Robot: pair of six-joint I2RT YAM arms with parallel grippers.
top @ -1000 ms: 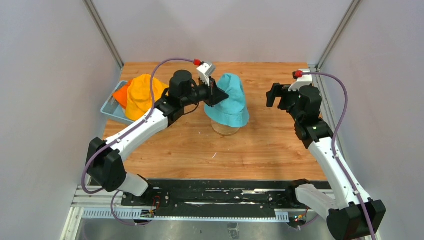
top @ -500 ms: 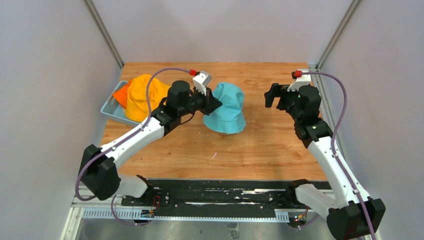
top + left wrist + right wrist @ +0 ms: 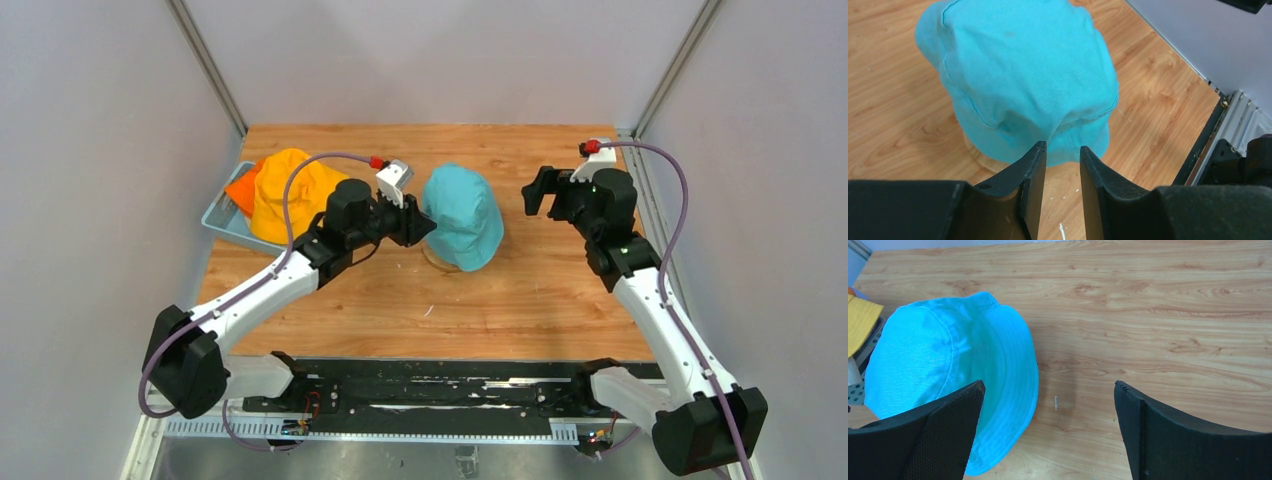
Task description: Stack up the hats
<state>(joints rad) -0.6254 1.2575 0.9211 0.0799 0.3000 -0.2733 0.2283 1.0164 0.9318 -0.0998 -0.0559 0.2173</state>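
The teal hat (image 3: pixel 463 213) sits over the wooden stand (image 3: pixel 438 261) at mid-table, brim hanging down; it fills the left wrist view (image 3: pixel 1023 75) and shows at the left in the right wrist view (image 3: pixel 948 365). My left gripper (image 3: pixel 424 226) is at the hat's left lower side. Its jaws (image 3: pixel 1063 149) stand a narrow gap apart just short of the brim, with nothing between them. My right gripper (image 3: pixel 533 196) hovers right of the hat, wide open and empty (image 3: pixel 1048 390). A yellow hat (image 3: pixel 285 190) and an orange hat (image 3: pixel 241 186) lie piled at the left. Both are in the basket.
The light blue basket (image 3: pixel 220 220) holds the yellow and orange hats at the table's left edge. The stand's round wooden base (image 3: pixel 985 157) pokes out under the teal brim. Grey walls close in the table on three sides.
My left gripper has moved down and toward me along the teal hat's left side. The hat has come down lower over the stand. My right gripper has edged slightly left.
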